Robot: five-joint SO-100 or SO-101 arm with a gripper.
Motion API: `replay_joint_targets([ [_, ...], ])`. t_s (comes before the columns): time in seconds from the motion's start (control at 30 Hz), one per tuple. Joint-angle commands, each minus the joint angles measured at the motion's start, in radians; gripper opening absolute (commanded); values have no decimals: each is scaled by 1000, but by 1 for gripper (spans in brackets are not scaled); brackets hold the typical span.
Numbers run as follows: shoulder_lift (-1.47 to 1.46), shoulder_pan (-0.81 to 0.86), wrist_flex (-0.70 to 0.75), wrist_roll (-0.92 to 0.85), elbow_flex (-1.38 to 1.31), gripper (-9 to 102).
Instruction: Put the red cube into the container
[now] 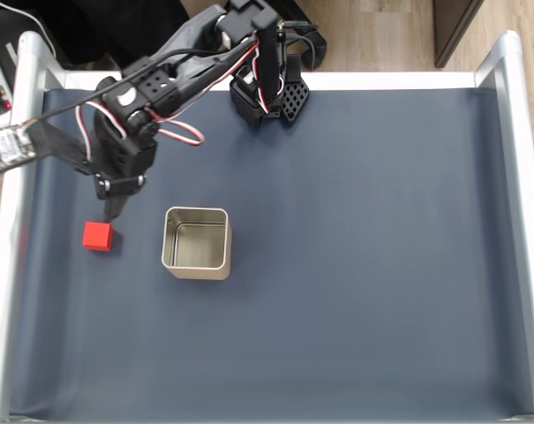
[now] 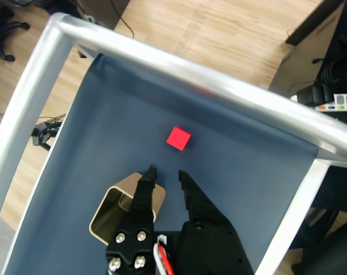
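Now, red cube (image 1: 98, 236): loose on the dark desk (image 1: 355, 265), just left of the container (image 1: 197, 243) in the fixed view; not yet gripped
End effector (image 2: 166, 171): your fingers stand slightly spread, empty, short of the cube
Risk: a fingertip may nudge the cube aside; descend off-centre and it slides
Container: near; your swing could clip its rim

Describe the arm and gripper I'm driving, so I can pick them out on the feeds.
The arm is black plastic, with red, white and black cables looped along it. The gripper has two black pointed fingers with stepped inner edges, and silver screws sit at its base in the wrist view.
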Motion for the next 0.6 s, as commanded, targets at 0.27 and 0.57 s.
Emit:
replay_joint_targets([
  [0.27, -138, 100, -86, 46, -57, 29],
  [0.57, -278, 107, -176, 71, -46, 32],
])
